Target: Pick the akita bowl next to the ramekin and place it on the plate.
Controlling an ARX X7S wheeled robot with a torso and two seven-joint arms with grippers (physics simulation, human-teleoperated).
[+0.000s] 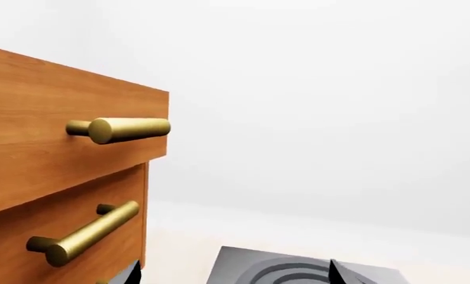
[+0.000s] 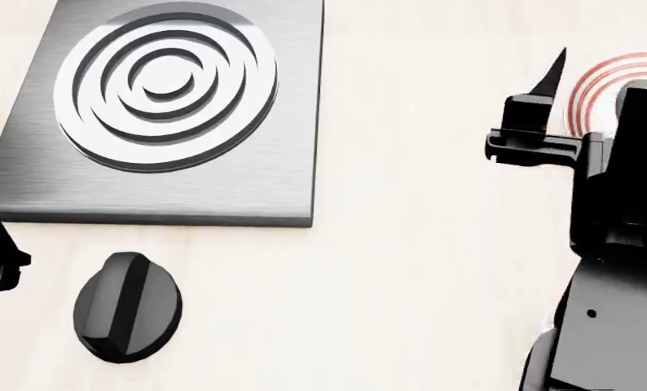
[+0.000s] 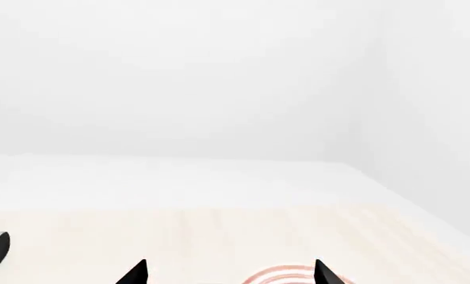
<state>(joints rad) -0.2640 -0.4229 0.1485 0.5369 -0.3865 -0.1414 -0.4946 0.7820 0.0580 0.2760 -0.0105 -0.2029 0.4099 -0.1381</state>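
The akita bowl and the ramekin are out of view in every frame. Only part of the plate [image 2: 617,77] shows, white with red rings, at the far right of the counter behind my right arm. In the right wrist view my right gripper [image 3: 228,276] is open with nothing between its tips, and the plate's rim [image 3: 286,276] lies just ahead near one tip. One black fingertip [image 2: 555,75] of that gripper points toward the plate. My left gripper [image 1: 235,279] is open and empty over the counter.
A grey metal burner plate [image 2: 41,163] with concentric rings lies at the back left, and its black knob [image 2: 125,306] sits in front of it. Wooden drawers [image 1: 38,100] with brass bar handles [image 1: 121,128] stand close beside my left gripper. The counter is pale wood.
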